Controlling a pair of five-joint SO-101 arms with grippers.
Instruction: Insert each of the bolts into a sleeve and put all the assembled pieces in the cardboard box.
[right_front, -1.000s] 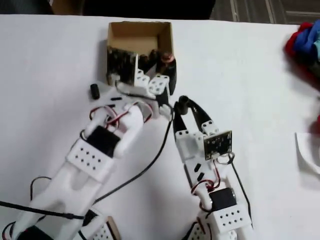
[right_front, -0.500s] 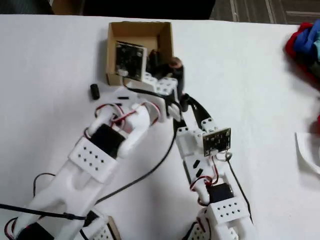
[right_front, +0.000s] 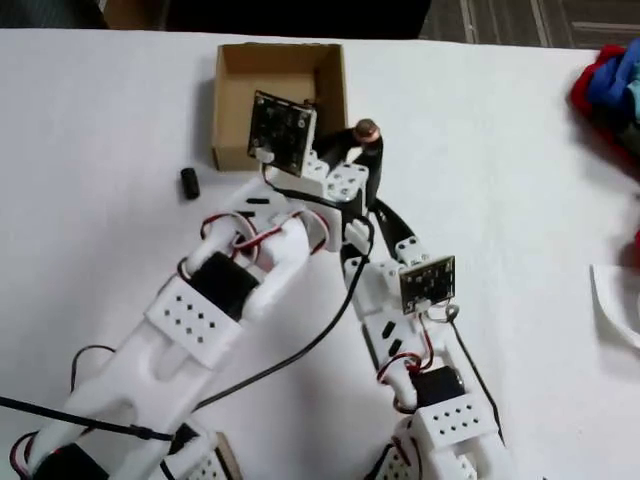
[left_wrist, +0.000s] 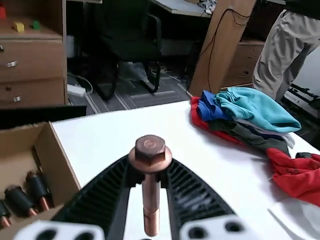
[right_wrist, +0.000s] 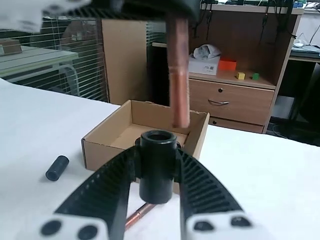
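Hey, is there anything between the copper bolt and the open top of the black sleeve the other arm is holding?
Nothing visible does. The bolt hangs shaft-down above the sleeve, whose top is open, and only air lies between them.

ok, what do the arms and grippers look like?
Left arm and right arm: white shells, perforated housings, black servos, red-white-black wires at joints; a black cable crosses the table. Left gripper and right gripper: black ribbed fingers on white bases. Each wrist carries a bare camera board.
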